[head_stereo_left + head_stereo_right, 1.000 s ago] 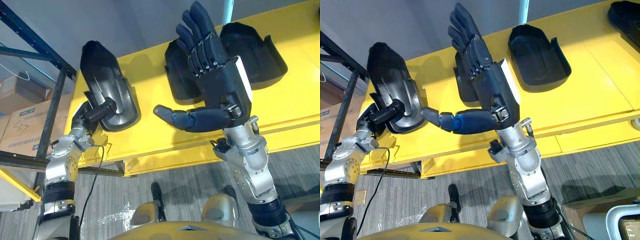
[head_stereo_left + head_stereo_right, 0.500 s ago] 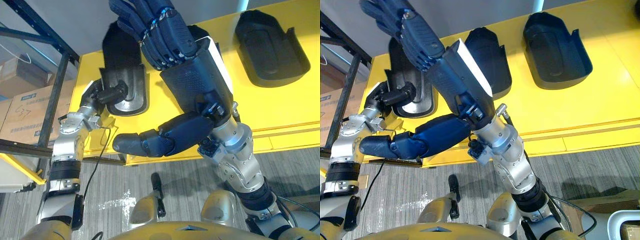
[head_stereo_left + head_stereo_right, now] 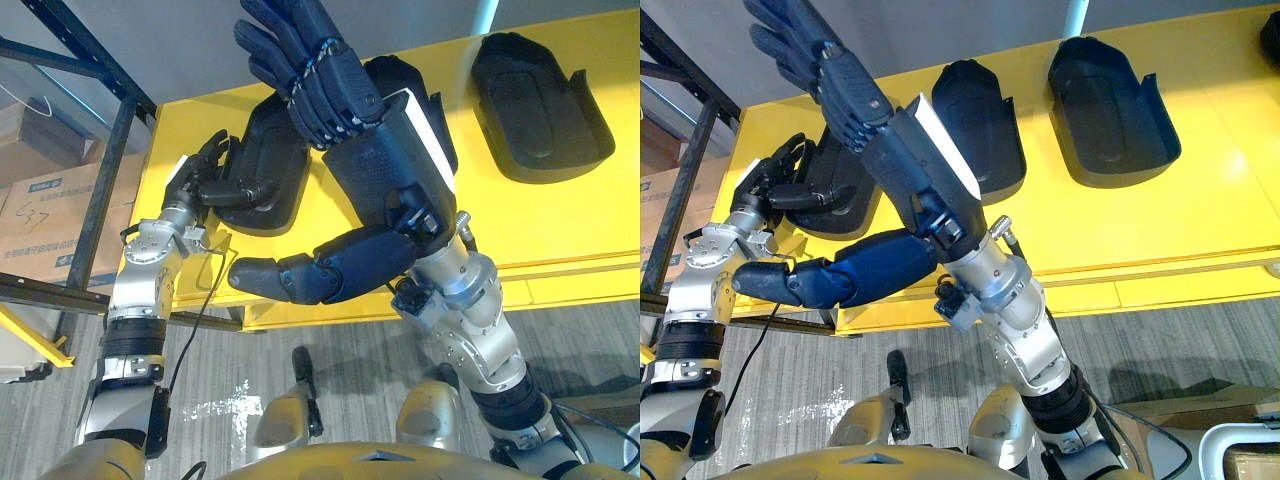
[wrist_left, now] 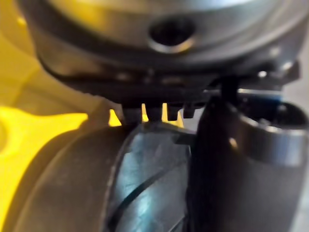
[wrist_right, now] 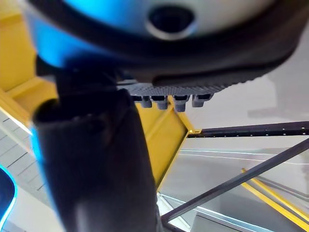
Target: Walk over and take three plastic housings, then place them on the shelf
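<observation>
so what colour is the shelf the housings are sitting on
The shelf is bright yellow, clearest in the right eye view.

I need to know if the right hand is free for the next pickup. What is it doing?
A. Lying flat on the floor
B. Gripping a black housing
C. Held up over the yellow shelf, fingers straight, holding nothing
C: the right hand is up above the yellow shelf with its fingers straight and nothing in it, while the nearest housing lies untouched on the shelf.

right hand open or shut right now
Open. The robot's dark right hand is held up over the yellow shelf, its fingers straight and its thumb spread wide; nothing is in it.
</observation>
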